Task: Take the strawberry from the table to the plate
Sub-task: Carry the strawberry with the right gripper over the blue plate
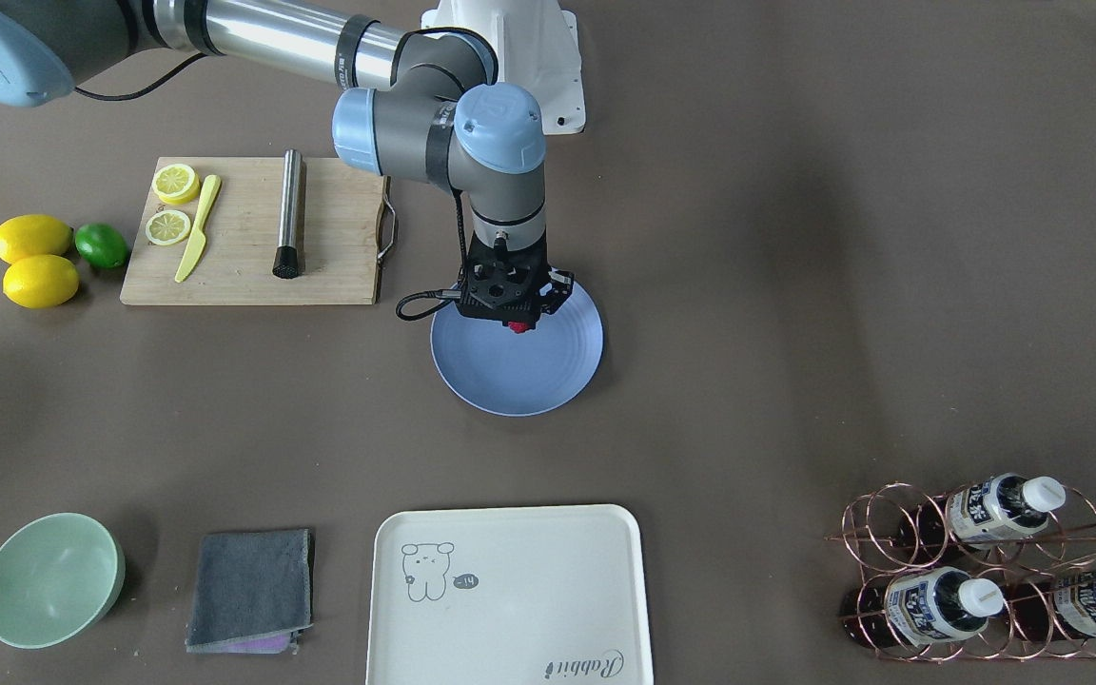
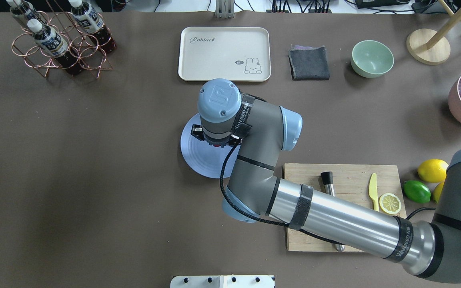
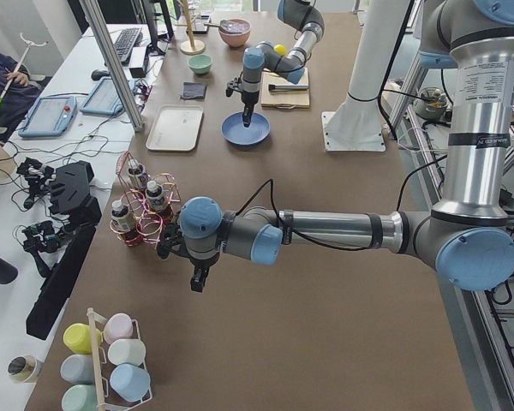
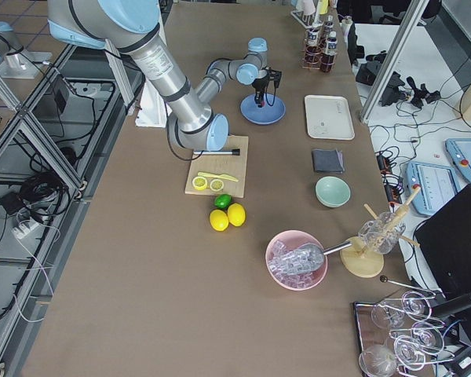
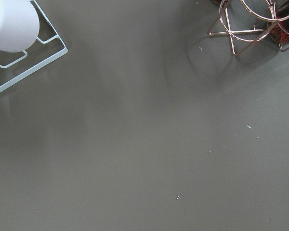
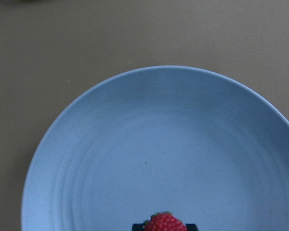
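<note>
The small red bumpy strawberry shows at the bottom edge of the right wrist view, between two black finger tips. My right gripper is shut on the strawberry and hangs over the robot-side part of the round blue plate. Below the berry lies the bare plate with its faint rings. From overhead the wrist hides most of the gripper, and only a red speck of strawberry shows over the plate. My left gripper hangs far off over bare table, and I cannot tell its state.
A wooden cutting board with lemon slices, a yellow knife and a metal muddler lies beside the plate. Two lemons and a lime sit beyond it. A cream tray, grey cloth, green bowl and bottle rack line the operators' side.
</note>
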Tool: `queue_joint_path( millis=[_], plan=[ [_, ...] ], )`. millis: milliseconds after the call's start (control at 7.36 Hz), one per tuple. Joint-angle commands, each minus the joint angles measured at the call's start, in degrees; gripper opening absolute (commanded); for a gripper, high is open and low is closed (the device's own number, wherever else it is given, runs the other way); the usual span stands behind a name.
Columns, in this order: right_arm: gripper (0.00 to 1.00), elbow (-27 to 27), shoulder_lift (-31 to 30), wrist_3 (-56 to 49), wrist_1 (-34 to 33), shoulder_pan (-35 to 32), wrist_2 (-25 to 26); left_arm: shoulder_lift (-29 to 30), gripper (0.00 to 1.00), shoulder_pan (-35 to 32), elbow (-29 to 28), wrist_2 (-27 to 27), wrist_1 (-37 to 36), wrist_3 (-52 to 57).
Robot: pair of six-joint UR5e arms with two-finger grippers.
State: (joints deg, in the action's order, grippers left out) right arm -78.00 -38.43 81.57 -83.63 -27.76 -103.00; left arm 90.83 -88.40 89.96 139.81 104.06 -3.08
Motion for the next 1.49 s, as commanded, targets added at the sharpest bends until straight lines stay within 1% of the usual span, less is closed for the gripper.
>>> queue_joint_path(
  millis=[0, 136, 407, 543, 679, 815, 951, 1086, 1358],
  plan=[
    [0.0, 0.8, -0.3, -0.8, 0.1, 0.2, 1.4, 0.0, 0.98, 0.0, 0.0, -0.1, 0.0, -0.1],
    [0.0, 0.8, -0.6, -0.9, 0.4, 0.2, 1.4, 0.0, 0.98, 0.0, 0.0, -0.1, 0.0, 0.0],
    [0.0, 2.3, -1.7, -0.9, 4.3, 0.2, 1.7, 0.0, 0.98, 0.0, 0.0, -0.1, 0.0, -0.1],
    [0.0, 2.4, -1.7, -0.9, 4.5, 0.2, 1.7, 0.0, 0.98, 0.0, 0.0, -0.1, 0.0, 0.0],
    [0.03, 2.4, -1.5, -0.9, 4.5, 0.1, 1.7, 0.0, 0.98, 0.0, 0.0, -0.1, 0.0, -0.1],
    [0.82, 2.4, -1.3, -2.5, 4.5, 0.0, 1.7, 0.0, 0.98, 0.0, -0.1, -0.1, 0.0, 0.0],
    [1.0, 2.2, -1.2, -5.2, 4.4, -0.5, 1.3, 0.0, 0.98, 0.0, -0.1, -0.1, 0.1, 0.0],
    [1.0, 2.0, -1.2, -5.5, 4.4, -0.8, 1.1, 0.0, 0.98, 0.0, -0.1, -0.1, 0.1, 0.0],
    [1.0, 1.2, -1.0, -5.5, 3.8, -2.4, -1.0, 0.0, 0.98, 0.0, -0.1, 0.0, 0.1, 0.0]
  ],
)
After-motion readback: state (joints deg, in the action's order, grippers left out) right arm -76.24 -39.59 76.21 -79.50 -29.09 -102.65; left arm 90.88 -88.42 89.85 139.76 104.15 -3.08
